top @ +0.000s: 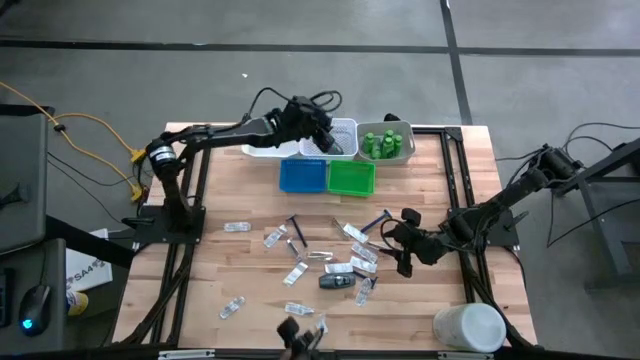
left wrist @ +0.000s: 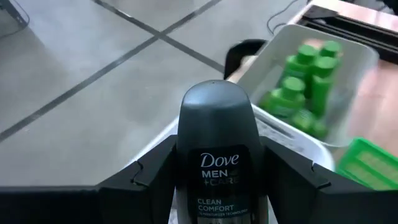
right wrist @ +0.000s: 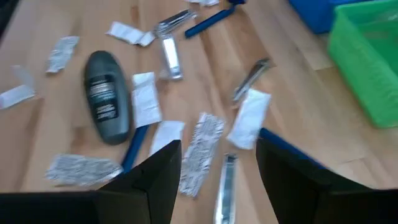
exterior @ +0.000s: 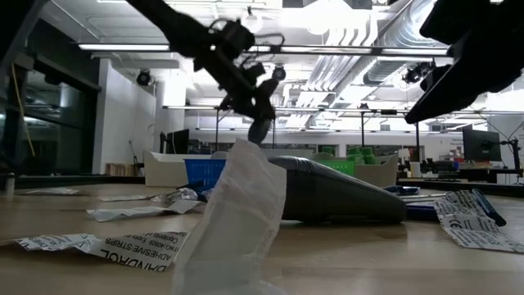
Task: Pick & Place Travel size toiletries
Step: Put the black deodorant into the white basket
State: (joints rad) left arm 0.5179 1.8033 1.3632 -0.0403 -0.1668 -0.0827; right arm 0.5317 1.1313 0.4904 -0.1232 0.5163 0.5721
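Observation:
My left gripper point(top: 322, 140) is out at the far side of the table, above a white tray point(top: 343, 130), and is shut on a dark grey Dove deodorant point(left wrist: 217, 162). My right gripper point(right wrist: 217, 180) hovers open over the scattered toiletries at the table's right middle point(top: 400, 243) and touches nothing. A second dark grey deodorant point(right wrist: 107, 93) lies flat on the wood point(top: 335, 282). Around it lie white packets point(right wrist: 146, 96), nail clippers point(right wrist: 169, 55) and blue razors point(right wrist: 210, 20). Green bottles point(left wrist: 305, 81) stand in another white tray point(top: 385, 143). My left gripper pinches the deodorant between its two fingers point(left wrist: 155, 177), one on each narrow side of the labelled body point(left wrist: 217, 186). The rounded cap end point(left wrist: 214, 102) sticks out past the fingertips. The piece is lifted clear and in the low view points down below the fingers point(exterior: 260, 129).
A blue tray point(top: 302, 175) and a green tray point(top: 350, 178) sit side by side just nearer than the white trays. A large white cylindrical container point(top: 468, 327) stands at the near right corner. More packets point(top: 236, 227) lie on the left half of the wood.

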